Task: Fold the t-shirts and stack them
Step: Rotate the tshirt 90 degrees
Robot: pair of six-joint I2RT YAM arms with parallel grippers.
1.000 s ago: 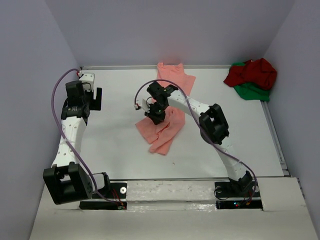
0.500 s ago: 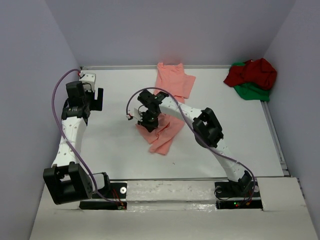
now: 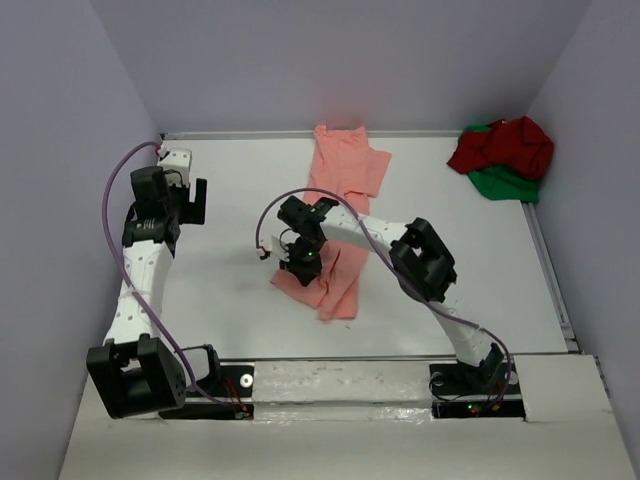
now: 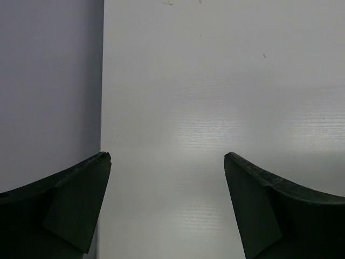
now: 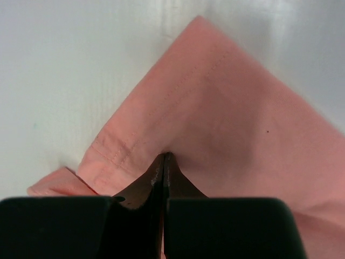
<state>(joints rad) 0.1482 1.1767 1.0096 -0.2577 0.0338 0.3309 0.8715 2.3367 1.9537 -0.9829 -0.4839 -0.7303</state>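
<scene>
white table [image 3: 230, 300], pale lilac walls [image 3: 350, 60] around it

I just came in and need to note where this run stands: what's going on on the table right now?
The right gripper is shut and pressing on top of the salmon-pink t-shirt near the middle of the table. That shirt lies rumpled in a long strip, not yet neatly folded. The left gripper is open and empty over bare table at the far left. The dark red t-shirt and the green t-shirt sit bunched together in the far right corner, with no gripper near them.
</scene>
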